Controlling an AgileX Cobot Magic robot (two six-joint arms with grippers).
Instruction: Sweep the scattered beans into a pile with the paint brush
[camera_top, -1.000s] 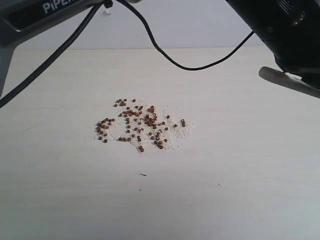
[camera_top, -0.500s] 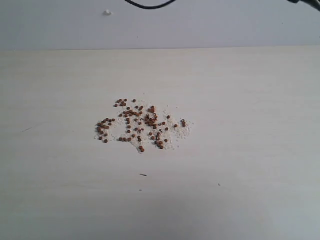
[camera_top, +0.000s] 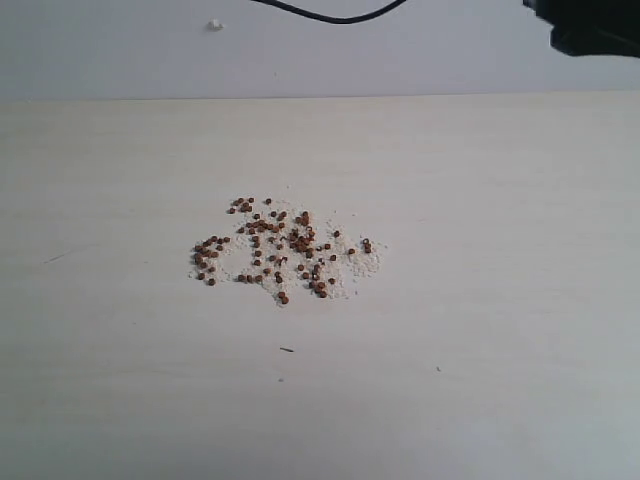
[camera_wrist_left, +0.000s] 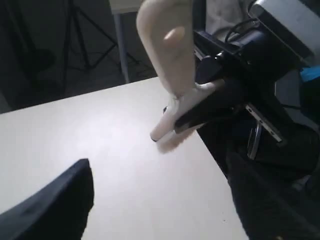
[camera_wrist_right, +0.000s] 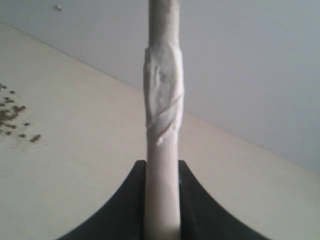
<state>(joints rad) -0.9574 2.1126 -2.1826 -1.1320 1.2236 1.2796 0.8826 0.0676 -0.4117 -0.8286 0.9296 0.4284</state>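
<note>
Arm housings blurred or cropped; cannot make out any lettering on them.

Beans (camera_top: 280, 250) in a loose patch at mid-table, reddish-brown grains mixed with pale crumbs, dense at the core and stray at the fringe. Wide bare table (camera_top: 500, 300) on every side of the patch: far edge against the wall well behind, plenty of open room to left, right and near side. A few small dark specks on the near side, apart from the patch. Black cable (camera_top: 330, 15) looping across the top of the exterior view, above the wall line. Dark piece of the right arm (camera_top: 590, 25) in the upper right corner, high and well away from the beans.

Paint brush (camera_wrist_right: 162, 100) clamped in the right claw (camera_wrist_right: 162, 175), seen edge-on, pale handle squeezed between the two black fingers and reaching forward past them. In the left wrist view, same paint brush (camera_wrist_left: 167, 55) tilted, holed handle end nearest the camera, other end seen against the tabletop beside its side edge; well up in the air, not touching the top. Well apart from the beans.

Left claw (camera_wrist_left: 160, 212) spread wide, fingers (camera_wrist_left: 55, 210) far apart, only bare tabletop between them. Beyond the table edge there, dark floor and thin stand legs (camera_wrist_left: 85, 45).
</note>
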